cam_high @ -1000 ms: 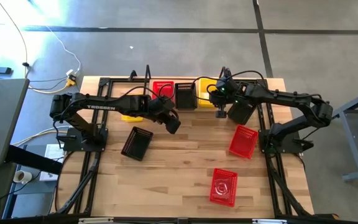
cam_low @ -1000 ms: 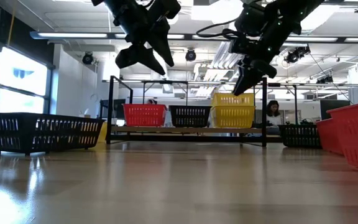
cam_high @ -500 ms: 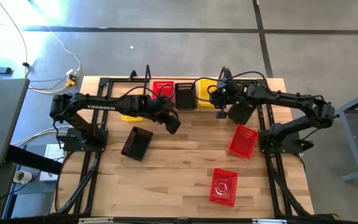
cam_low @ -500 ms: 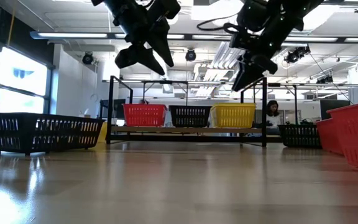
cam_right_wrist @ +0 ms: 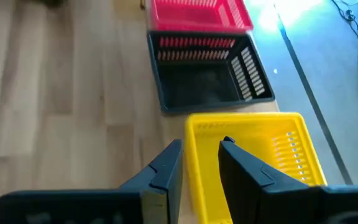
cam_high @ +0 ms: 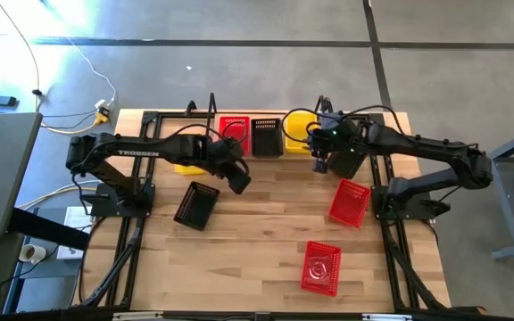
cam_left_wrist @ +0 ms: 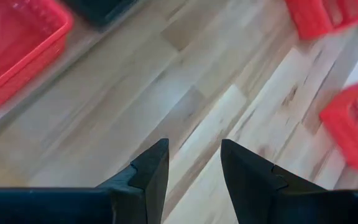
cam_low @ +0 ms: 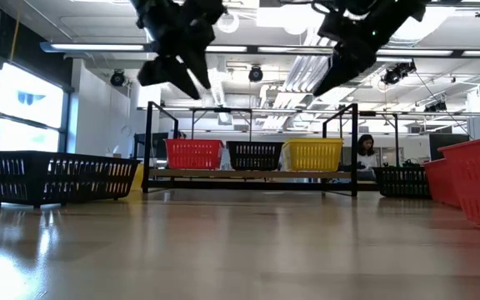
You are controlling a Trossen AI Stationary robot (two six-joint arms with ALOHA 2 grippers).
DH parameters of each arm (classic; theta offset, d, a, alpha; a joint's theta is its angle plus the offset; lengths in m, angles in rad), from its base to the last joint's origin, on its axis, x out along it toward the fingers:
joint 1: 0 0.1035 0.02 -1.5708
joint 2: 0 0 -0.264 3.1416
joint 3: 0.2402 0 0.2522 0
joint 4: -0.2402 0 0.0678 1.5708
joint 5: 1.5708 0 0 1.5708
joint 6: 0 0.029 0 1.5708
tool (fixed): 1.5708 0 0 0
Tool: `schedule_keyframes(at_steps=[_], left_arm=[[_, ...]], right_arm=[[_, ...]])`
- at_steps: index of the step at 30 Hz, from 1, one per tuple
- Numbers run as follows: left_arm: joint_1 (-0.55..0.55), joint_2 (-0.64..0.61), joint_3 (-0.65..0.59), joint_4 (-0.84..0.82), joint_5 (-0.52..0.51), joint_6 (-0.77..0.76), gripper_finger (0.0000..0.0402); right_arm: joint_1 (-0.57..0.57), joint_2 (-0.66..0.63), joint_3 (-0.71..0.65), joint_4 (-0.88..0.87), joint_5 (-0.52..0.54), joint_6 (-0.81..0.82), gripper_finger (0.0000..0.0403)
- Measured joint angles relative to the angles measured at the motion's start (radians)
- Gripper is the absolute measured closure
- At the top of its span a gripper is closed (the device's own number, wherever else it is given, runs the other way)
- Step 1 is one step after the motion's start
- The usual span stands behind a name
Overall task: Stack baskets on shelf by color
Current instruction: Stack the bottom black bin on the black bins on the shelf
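On the shelf (cam_low: 248,175) at the table's far edge, a red basket (cam_high: 233,129), a black basket (cam_high: 267,135) and a yellow basket (cam_high: 297,134) rest side by side on their bottoms. My right gripper (cam_right_wrist: 201,149) hangs open well above the shelf (cam_low: 317,92), over the yellow basket's (cam_right_wrist: 247,162) near rim, touching nothing. My left gripper (cam_left_wrist: 194,155) is open over bare tabletop left of the middle (cam_high: 239,183), with nothing between its fingers.
On the table lie a black basket (cam_high: 196,205) at the left, a yellow basket (cam_high: 186,168) under the left arm, a black basket (cam_high: 346,162) under the right arm and two red baskets (cam_high: 349,202) (cam_high: 321,267) at the right. Bare wood lies in the middle.
A yellow basket that stood raised on the shelf's yellow basket has dropped down into it. My right gripper has let go of it and gone up and toward the table's right, away from the shelf.
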State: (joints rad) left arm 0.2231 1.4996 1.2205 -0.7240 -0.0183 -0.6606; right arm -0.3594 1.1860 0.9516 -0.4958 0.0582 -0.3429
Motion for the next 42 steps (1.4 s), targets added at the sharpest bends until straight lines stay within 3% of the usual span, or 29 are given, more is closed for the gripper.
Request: schedule_keyframes(at_steps=[7, 13, 19, 27, 42], left_arm=[[-0.069, -0.082, 0.0, -0.193, 0.041, 0.162, 0.0266], [-0.202, -0.116, -0.026, -0.346, 0.033, 0.248, 0.0266], [-0.396, -0.141, -0.12, -0.336, 0.016, 0.332, 0.0266], [-0.589, -0.149, -0.245, -0.314, -0.045, 0.301, 0.0266], [-0.65, -0.14, -0.433, -0.191, -0.083, 0.225, 0.0266]], right_arm=[[0.097, -0.036, 0.0, -0.009, 0.065, 0.147, 0.0313], [0.183, -0.038, 0.0, -0.018, 0.131, 0.262, 0.0313], [0.261, -0.038, 0.0, -0.016, 0.179, 0.384, 0.0313], [0.357, -0.038, 0.0, -0.008, 0.183, 0.559, 0.0313], [0.535, -0.038, 0.0, -0.008, 0.329, 0.728, 0.0313]])
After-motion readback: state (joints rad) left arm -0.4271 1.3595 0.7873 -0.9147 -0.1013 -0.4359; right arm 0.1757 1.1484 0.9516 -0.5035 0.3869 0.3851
